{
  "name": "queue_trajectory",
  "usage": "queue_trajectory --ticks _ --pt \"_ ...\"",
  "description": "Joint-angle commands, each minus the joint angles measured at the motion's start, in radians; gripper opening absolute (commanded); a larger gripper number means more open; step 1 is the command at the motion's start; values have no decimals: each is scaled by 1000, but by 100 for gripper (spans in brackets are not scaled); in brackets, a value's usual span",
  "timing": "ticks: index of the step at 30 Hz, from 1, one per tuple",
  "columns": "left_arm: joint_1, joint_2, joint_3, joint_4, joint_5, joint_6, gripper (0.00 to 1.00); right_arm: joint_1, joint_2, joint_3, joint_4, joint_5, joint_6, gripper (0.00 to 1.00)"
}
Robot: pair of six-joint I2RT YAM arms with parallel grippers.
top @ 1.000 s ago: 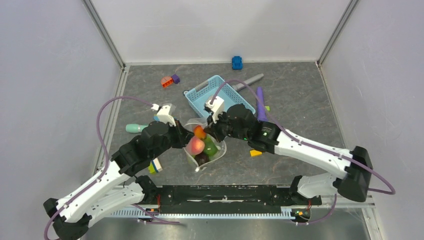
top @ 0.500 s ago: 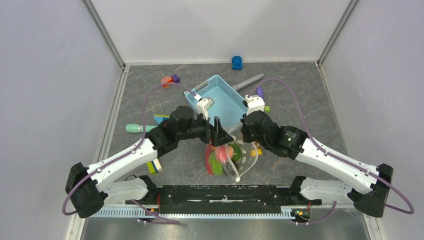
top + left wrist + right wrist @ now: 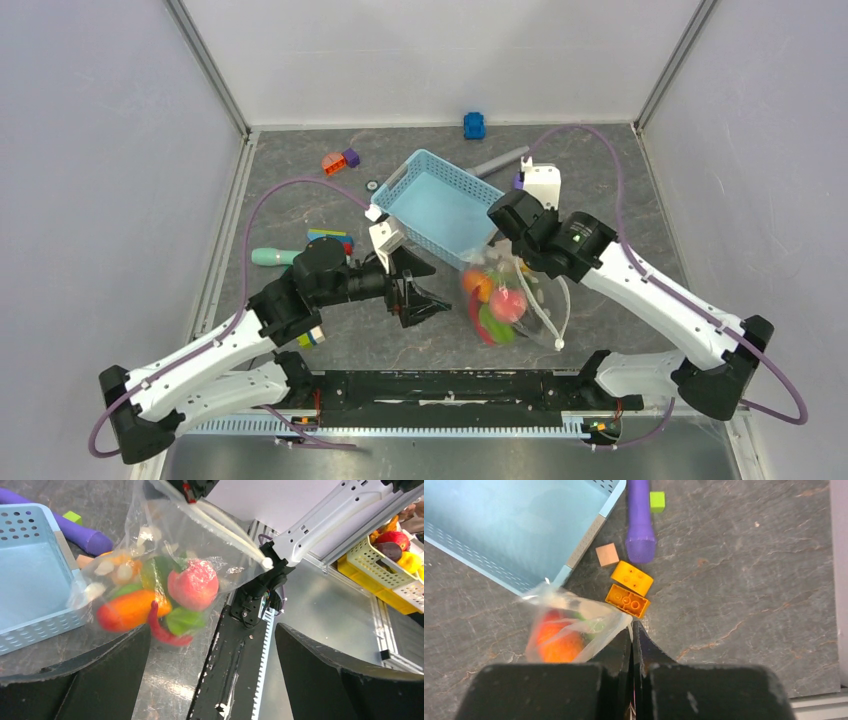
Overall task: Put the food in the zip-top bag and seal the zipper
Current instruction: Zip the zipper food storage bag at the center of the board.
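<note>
Right gripper (image 3: 631, 630) pinched tight on the zip-top bag (image 3: 150, 540) at its zipper (image 3: 225, 532) — toy food (image 3: 192, 585) hangs inside, just below; left gripper (image 3: 420, 297) gapes wide, empty, beside the bag.

walls (image 3: 100, 150): plain white | tabletop (image 3: 620, 190): dark grey, stone-look | light: even, possibly overhead

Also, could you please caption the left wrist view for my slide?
Right gripper pinches the zip-top bag, food inside, before the open left gripper.
</note>
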Motion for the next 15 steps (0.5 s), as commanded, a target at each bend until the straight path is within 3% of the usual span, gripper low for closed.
queue_trajectory --ticks 1,9,15 --pt "-11 -9 -24 25 -26 105 100 -5 -20 125 -79 105 -8 0" --pt "-71 114 -12 123 45 156 100 -7 -84 116 -129 167 81 0" --pt "-212 167 6 144 -140 200 100 -12 30 253 -186 235 131 0"
